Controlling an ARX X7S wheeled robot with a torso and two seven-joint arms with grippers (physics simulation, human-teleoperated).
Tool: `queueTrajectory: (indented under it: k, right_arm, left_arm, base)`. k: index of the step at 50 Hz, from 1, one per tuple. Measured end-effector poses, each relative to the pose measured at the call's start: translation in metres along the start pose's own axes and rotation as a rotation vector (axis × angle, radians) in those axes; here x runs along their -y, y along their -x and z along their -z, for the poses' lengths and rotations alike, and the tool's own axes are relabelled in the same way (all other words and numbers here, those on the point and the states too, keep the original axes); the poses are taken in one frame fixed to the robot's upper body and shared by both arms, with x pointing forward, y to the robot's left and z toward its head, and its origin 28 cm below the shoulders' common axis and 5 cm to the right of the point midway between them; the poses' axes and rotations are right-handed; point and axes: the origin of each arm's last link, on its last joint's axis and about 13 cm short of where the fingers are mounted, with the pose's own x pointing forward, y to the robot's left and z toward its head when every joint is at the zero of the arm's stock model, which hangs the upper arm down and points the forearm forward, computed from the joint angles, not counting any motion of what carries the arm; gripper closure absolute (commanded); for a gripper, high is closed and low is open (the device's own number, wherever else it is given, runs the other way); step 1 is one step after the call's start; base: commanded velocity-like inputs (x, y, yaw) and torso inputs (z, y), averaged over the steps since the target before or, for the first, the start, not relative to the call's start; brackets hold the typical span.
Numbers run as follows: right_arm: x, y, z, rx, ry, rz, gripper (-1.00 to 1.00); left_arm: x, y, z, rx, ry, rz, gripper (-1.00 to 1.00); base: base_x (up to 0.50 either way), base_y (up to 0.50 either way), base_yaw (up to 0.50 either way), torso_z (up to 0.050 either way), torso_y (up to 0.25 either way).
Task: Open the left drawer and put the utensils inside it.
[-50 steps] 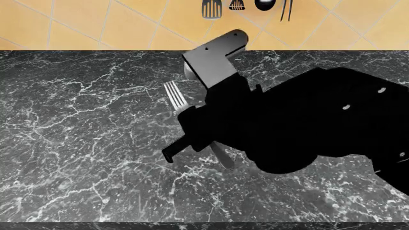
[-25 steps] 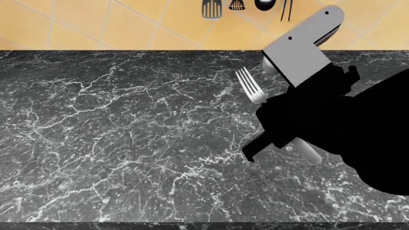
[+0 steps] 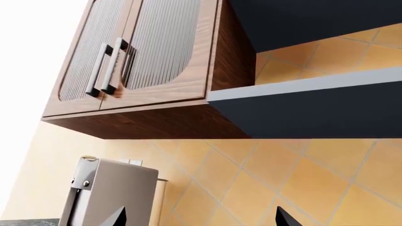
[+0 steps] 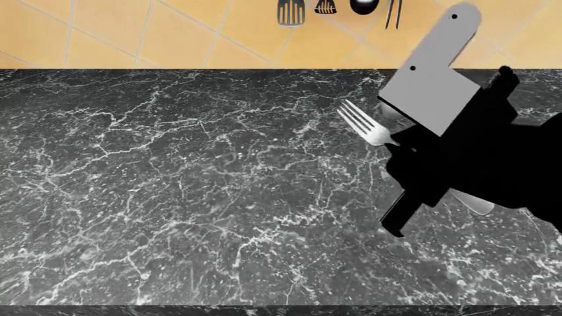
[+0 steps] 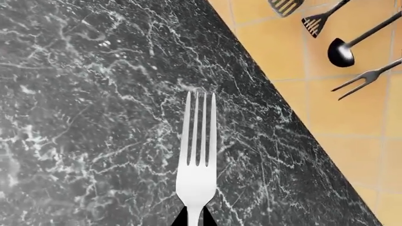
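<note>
Rightward since before, right fingers pinch fork, tines toward ten o'clock above tabletop.

Silver four-tined fork, neck pinched in right gripper; tines out over marble countertop

A black white-veined marble tabletop meets a yellow diagonal-tiled wall at twelve o'clock. Dark tools hang there. A reddish-brown upper cabinet with ribbed doors hangs above.
</note>
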Motion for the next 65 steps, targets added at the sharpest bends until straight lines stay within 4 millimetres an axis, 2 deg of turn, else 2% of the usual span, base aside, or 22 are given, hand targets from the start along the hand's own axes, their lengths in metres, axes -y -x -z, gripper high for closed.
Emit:
queueTrajectory:
  k: [20,65]
  right_arm:
    - [-0.010,-0.001,0.003,0.013,0.153,-0.184,1.00]
    - [-0.048,0.013,0.015,0.046,0.250,-0.493,1.00]
  left_arm:
    - [0.000,0.000,0.000,-0.001,-0.001,0.001,-1.00]
    - [-0.001,0.001,-0.001,0.005,-0.001,-0.004,-1.00]
  base:
    - [0.00,0.00,0.00,0.000,0.000]
    - [0.00,0.00,0.00,0.000,0.000]
